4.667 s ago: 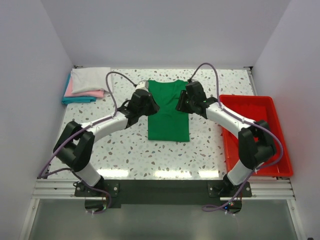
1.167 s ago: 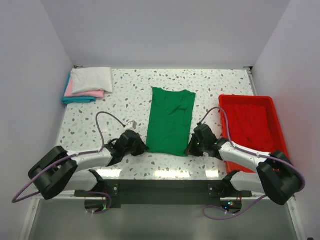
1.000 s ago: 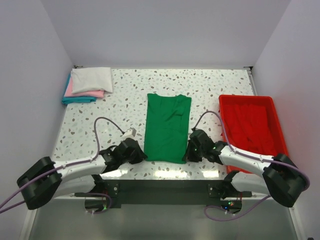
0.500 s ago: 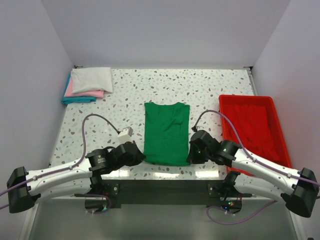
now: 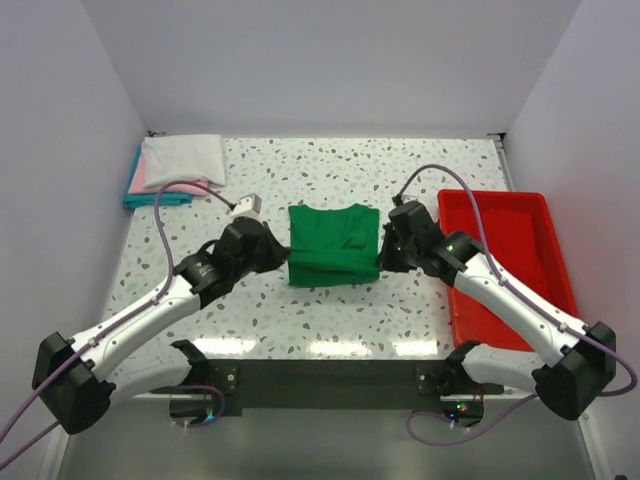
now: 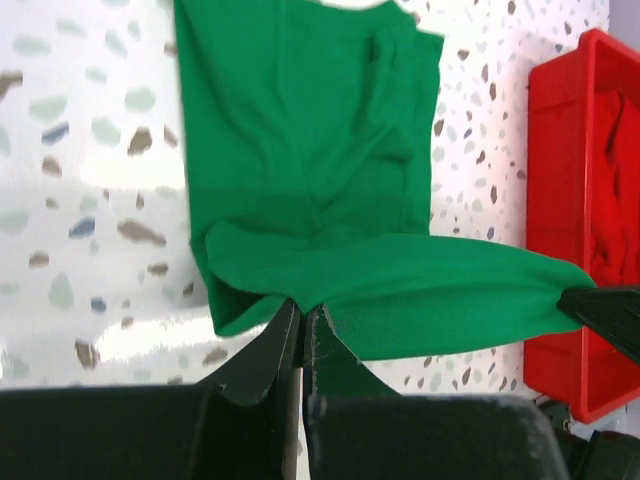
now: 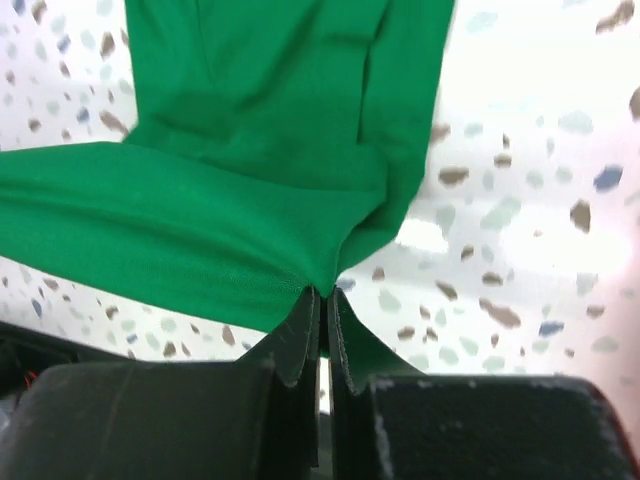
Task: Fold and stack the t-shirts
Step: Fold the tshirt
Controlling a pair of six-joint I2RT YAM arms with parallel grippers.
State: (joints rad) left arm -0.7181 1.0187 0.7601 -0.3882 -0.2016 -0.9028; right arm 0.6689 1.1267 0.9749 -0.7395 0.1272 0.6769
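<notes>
green t-shirt (image 5: 332,245) doubled over, hem pinched by left tool (image 6: 302,308), right tool (image 7: 322,292)

Green tee (image 5: 333,245): soft matt cloth, creased. Tray (image 5: 495,194) right of right gripper (image 7: 322,297): smooth glossy red plastic. Table (image 5: 250,310): speckled, polished, semi-gloss.

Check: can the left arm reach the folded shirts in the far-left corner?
Probably yes on path: only bare table lies before the folded shirts. But the left gripper is shut on the green t-shirt and must release first.
</notes>
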